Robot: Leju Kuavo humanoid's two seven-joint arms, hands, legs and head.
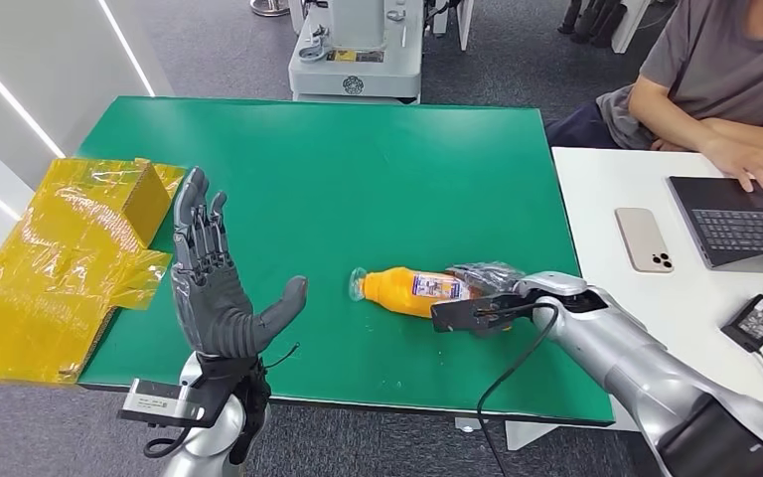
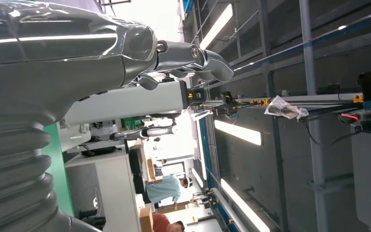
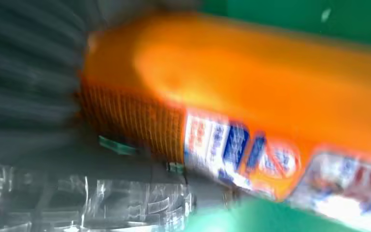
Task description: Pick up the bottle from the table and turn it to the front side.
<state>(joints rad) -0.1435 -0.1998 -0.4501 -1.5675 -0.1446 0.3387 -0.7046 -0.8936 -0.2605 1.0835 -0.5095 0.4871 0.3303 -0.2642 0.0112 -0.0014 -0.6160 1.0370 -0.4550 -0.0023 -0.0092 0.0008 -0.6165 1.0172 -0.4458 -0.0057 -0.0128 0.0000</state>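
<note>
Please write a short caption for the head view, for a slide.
Right hand on an orange bottle lying on the green table; left hand raised, open.

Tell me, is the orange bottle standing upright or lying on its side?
Lying on its side. In the head view the bottle stretches lengthwise across the green table, with the right hand at one end.
</note>
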